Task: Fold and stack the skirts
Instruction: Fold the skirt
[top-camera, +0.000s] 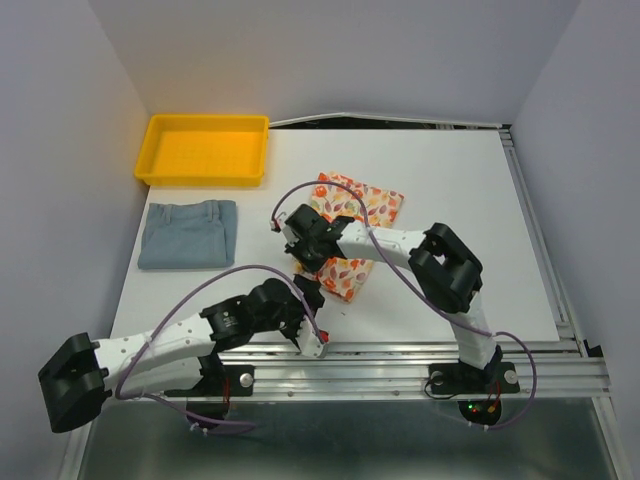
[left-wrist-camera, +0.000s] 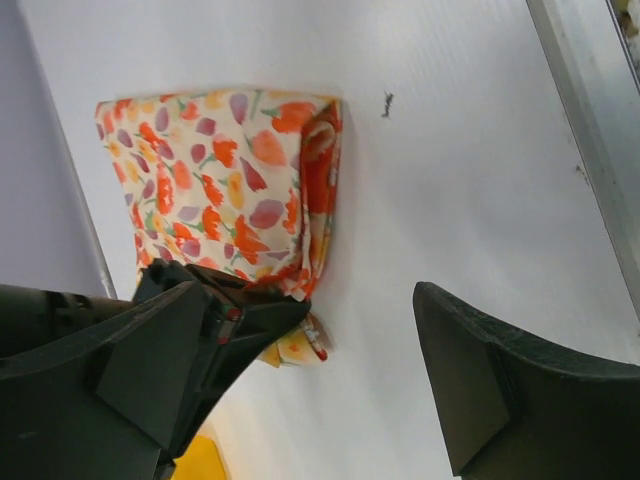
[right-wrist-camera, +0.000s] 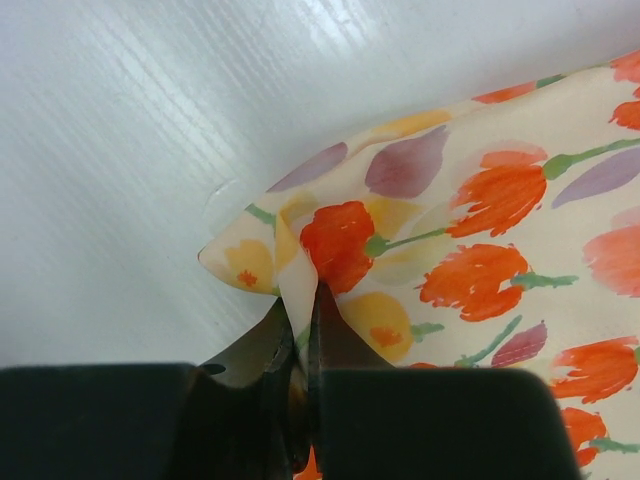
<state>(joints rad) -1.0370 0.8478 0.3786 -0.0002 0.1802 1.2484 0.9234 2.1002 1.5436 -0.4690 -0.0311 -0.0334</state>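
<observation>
My right gripper (right-wrist-camera: 306, 305) pinches a corner of the floral skirt (right-wrist-camera: 480, 230) at mid-frame; my left gripper (left-wrist-camera: 360, 305) sits spread wide just below it.

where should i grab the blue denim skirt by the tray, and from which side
Probably a near hem corner of the denim skirt, coming in from the robot's side with the open left gripper. It lies flat, its waistband at the far edge close to the yellow tray, which crowds that side; the hem corner looks freer to pinch.
</observation>
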